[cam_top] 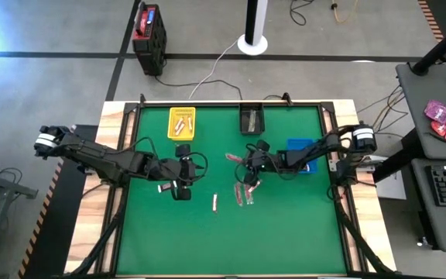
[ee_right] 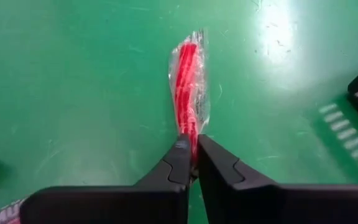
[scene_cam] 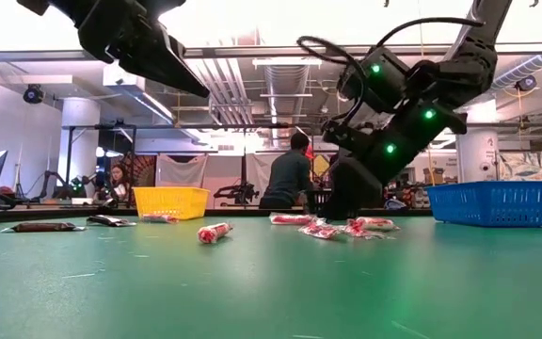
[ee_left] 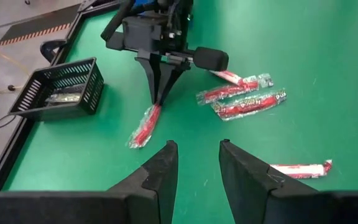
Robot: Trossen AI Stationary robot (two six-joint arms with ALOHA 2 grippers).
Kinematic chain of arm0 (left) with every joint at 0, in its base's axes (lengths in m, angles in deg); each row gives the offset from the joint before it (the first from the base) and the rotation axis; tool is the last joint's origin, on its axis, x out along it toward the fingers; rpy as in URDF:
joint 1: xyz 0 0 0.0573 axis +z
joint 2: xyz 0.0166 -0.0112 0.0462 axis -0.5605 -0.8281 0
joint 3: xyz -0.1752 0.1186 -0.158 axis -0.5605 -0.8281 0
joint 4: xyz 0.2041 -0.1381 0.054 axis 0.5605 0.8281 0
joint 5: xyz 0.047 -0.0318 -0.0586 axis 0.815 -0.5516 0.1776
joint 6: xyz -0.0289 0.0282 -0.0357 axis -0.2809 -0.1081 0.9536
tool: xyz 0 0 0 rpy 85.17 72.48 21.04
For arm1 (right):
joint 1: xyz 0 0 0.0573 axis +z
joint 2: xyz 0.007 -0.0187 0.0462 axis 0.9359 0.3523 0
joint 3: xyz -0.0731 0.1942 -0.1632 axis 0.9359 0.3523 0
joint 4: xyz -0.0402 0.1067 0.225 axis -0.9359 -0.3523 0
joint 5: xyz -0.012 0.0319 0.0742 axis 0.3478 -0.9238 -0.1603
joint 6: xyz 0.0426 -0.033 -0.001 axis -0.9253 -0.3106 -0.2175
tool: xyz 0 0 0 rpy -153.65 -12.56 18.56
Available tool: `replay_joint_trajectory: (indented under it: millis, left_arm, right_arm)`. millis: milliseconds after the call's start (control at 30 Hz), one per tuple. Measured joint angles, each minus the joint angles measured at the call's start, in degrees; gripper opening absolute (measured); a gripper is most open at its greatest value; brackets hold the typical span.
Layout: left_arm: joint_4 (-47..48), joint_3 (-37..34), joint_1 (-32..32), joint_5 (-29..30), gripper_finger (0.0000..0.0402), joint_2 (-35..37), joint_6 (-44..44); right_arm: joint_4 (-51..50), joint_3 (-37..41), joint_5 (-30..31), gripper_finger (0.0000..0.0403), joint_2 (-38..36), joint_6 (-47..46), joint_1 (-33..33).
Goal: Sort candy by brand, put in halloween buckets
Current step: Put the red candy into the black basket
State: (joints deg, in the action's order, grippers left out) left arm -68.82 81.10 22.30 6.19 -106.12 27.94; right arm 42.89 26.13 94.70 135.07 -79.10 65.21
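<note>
The red-wrapped candy [ee_right: 188,81] lies on the green table, and my right gripper [ee_right: 191,152] is shut on its near end. The left wrist view shows the same candy [ee_left: 144,126] under the right gripper [ee_left: 158,99]. My left gripper [ee_left: 194,155] is open and raised above the table's left middle [cam_top: 183,182], touching nothing. More red candies [ee_left: 250,104] [ee_left: 300,169] lie flat at mid-table. Dark brown bars [scene_cam: 45,227] lie flat at the left. The yellow bin [cam_top: 181,122], black bin [cam_top: 252,118] and blue bin [cam_top: 300,155] stand toward the far and right sides. My right gripper pinches the red candy by its wrapper end [ee_right: 192,138] between the two fingertips [ee_right: 180,155]. The fingers come steeply from above, in line with the candy's length. The rest of the candy [ee_left: 143,130] lies flat on the table.
The yellow bin holds a few light-wrapped pieces and the black bin [ee_left: 58,90] holds some wrapped pieces. Three red candies [cam_top: 245,192] cluster at mid-table, one more [cam_top: 215,203] nearer. Bare green surface spreads toward the near edge. People stand in the room beyond the table.
</note>
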Motion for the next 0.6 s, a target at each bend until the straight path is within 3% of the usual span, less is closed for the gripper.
replay_joint_trajectory:
  millis: [200, 433, 600]
  left_arm:
    - [-0.37, 0.00, 0.00, 0.00, 0.0102, -0.02, -0.14]
    - [-3.25, 0.00, 0.00, 0.00, 0.0102, -0.07, -0.47]
    - [-7.18, 0.00, 0.00, 0.00, 0.0102, -0.07, -2.10]
  right_arm:
    - [0.31, -0.10, 0.59, 0.0012, -10.42, 1.93, -0.86]
    - [-2.07, -0.19, 7.01, 0.0012, -21.19, 2.99, -5.70]
    - [-5.67, -0.17, 10.75, 0.0012, -22.56, -7.10, -12.08]
